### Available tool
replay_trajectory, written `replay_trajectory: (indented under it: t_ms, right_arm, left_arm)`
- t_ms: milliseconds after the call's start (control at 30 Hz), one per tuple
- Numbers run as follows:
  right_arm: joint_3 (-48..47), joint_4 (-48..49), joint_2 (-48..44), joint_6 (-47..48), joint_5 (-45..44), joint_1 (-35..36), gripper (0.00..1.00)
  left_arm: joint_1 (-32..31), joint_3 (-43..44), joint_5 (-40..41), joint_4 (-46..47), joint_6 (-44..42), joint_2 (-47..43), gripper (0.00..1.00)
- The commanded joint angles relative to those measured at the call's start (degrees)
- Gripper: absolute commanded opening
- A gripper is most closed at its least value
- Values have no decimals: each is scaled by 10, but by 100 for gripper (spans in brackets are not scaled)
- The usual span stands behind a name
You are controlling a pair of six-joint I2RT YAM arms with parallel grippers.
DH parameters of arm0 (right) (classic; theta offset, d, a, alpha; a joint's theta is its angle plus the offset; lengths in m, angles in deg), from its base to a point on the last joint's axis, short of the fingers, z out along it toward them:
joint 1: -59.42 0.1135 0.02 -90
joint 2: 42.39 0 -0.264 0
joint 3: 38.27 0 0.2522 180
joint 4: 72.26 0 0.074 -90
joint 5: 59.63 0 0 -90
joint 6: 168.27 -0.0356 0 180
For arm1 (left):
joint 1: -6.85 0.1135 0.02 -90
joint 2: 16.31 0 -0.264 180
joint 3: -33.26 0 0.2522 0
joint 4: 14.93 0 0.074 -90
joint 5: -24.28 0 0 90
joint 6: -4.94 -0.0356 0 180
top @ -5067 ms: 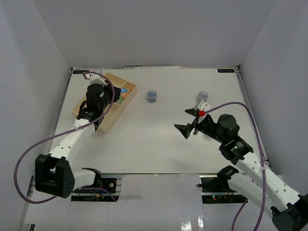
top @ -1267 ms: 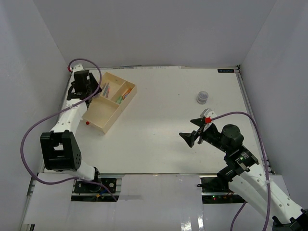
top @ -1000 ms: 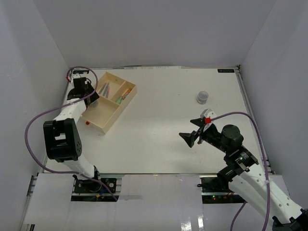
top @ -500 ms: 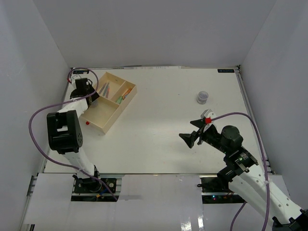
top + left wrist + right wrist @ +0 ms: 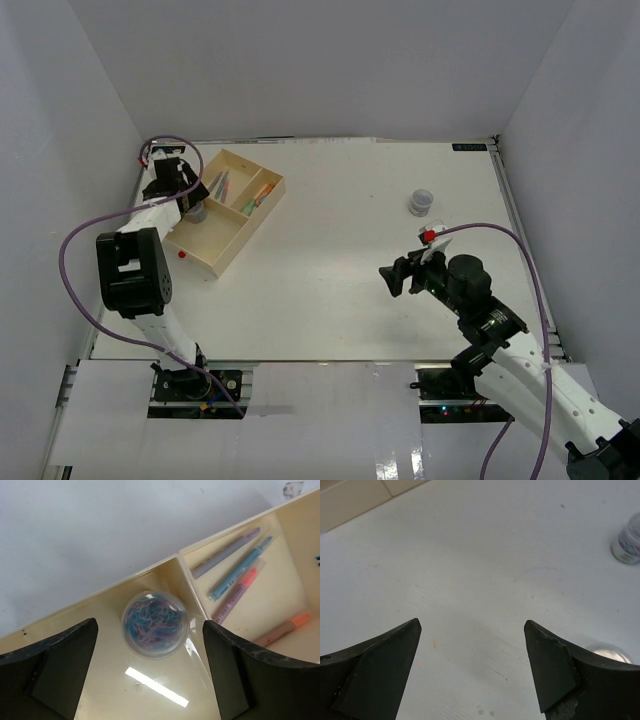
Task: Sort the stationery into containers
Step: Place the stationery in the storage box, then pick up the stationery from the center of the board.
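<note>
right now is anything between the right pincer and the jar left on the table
Nothing visible does. Only bare table lies between the open right pincer and the jar. A pale round thing beside one finger sits off that line.

— Where does the tray (image 5: 215, 238) sit?
— Ten o'clock on the bench (image 5: 330, 290); a jar (image 5: 155, 624) inside, pens (image 5: 235, 575) in the compartment at its two o'clock.
— The other jar (image 5: 422, 202)?
— On the bench, two o'clock.

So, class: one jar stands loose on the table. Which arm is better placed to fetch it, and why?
Right, I'd say. The loose jar stands on the table's right side, just beyond the open, empty right hand. The left hand hangs open over the tray at far left.
</note>
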Motion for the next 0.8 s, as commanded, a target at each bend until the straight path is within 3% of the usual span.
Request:
replay_trajectory:
  t_ms: [0, 167, 300, 467, 600, 767]
  right_arm:
    - [-20, -36, 33, -63, -158, 1, 90]
    - [-34, -64, 64, -127, -261, 0, 90]
    - [-56, -102, 113, -170, -340, -21, 90]
    - [-66, -105, 165, -194, -326, -80, 90]
    - [-84, -104, 224, -199, -298, -119, 90]
    - [-78, -82, 284, -206, -296, -156, 90]
  left_arm:
    - [2, 31, -27, -34, -15, -76, 98]
    - [2, 26, -42, -68, -35, -136, 98]
    - [-5, -11, -123, -75, -34, -205, 98]
    - [-55, -88, -191, -75, -63, -293, 98]
    - [-144, -144, -188, -60, -112, -334, 98]
    - [-167, -200, -219, -31, -125, -367, 98]
